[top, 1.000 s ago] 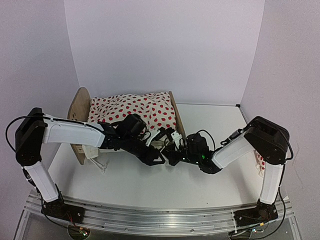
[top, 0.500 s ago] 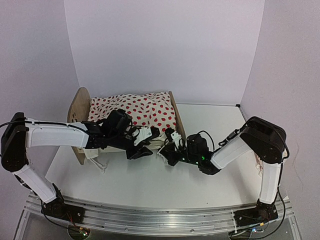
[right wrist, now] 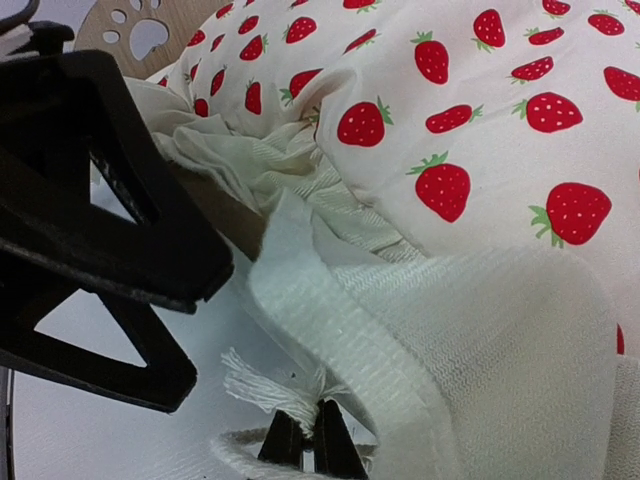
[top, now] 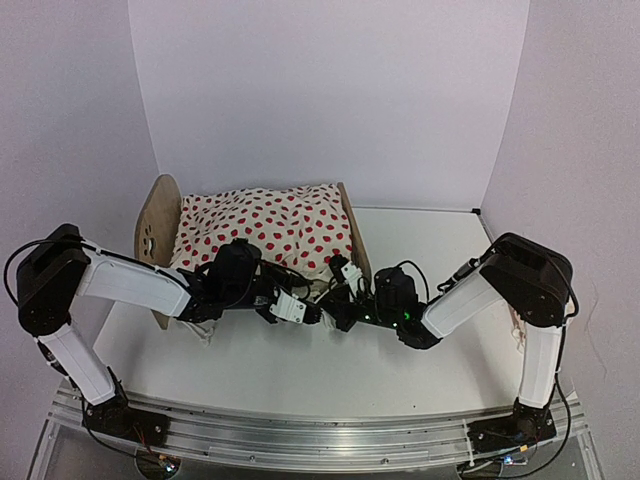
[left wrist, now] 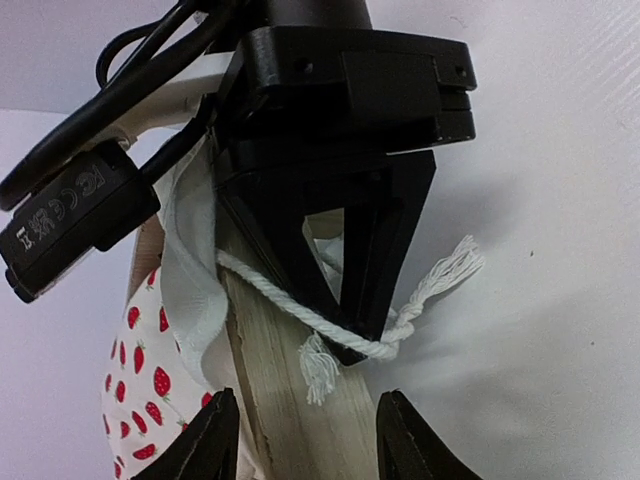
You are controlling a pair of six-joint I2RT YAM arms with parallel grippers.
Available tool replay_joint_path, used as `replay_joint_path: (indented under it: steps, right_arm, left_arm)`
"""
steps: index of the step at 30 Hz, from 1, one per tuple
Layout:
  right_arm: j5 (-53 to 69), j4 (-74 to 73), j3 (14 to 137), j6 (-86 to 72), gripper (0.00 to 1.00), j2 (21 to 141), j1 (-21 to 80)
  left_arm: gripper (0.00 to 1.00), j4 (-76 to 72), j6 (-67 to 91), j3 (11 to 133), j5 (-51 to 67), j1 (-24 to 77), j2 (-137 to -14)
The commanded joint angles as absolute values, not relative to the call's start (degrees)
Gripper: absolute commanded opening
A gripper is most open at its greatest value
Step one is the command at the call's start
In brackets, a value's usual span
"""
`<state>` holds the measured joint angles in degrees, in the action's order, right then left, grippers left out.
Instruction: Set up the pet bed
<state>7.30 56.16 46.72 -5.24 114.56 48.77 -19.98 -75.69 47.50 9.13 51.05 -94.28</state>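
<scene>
The pet bed (top: 157, 222) stands at the left middle, headboard to the left and low footboard (top: 353, 243) to the right. A cream red-dotted duvet (top: 270, 222) covers it and hides the mattress. My left gripper (top: 296, 310) is open at the bed's near right corner. In the left wrist view its jaws (left wrist: 307, 440) straddle a light-wood edge (left wrist: 290, 390) without gripping it. My right gripper (top: 340, 300) is just beside it, shut on a white cord tassel (right wrist: 275, 385) hanging from the duvet's white underside (right wrist: 420, 330). The same cord (left wrist: 300, 305) runs across the wood.
Another white cord (top: 200, 330) trails on the table below the headboard end. A small red-dotted piece (top: 518, 330) peeks out behind my right arm at the right wall. The paw-print cutout (right wrist: 148, 33) shows far off in the right wrist view.
My left gripper swung left half a second ago, then came back to the bed's near right corner. The right gripper has barely moved and keeps hold of the cord.
</scene>
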Motion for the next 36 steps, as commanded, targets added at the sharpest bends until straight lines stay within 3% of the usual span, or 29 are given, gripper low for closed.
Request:
replay_joint_path:
  steps: [1,8,21,24,28,31,36]
  right_arm:
    - [8.07,58.36,46.11,-4.29,0.0,113.47,48.48]
    - [8.02,58.45,45.32,-3.83,0.0,112.61,48.45]
    - [9.56,58.8,44.56,-3.13,0.0,111.36,48.51]
    - [9.66,58.89,44.65,-3.04,0.0,111.27,48.48]
    - [9.55,58.97,44.65,-3.27,0.0,111.35,48.48]
    - [8.98,58.89,44.47,-3.49,0.0,111.21,48.47]
    - [5.82,58.28,42.25,-5.81,0.23,109.38,48.51]
  left_arm:
    - [0.48,-28.18,-83.4,47.91,10.09,51.17,-96.15]
    - [0.38,-25.92,-83.68,49.75,11.29,50.9,-98.62]
    - [0.3,-30.08,-84.54,52.0,9.06,50.88,-102.83]
    - [0.23,-30.63,-83.47,52.15,8.75,50.91,-102.79]
    - [0.01,-30.86,-80.77,51.67,10.83,50.81,-101.63]
    - [0.0,-29.67,-77.32,51.72,11.76,50.84,-100.45]
    - [0.0,-26.78,-72.93,52.61,9.46,50.8,-99.69]
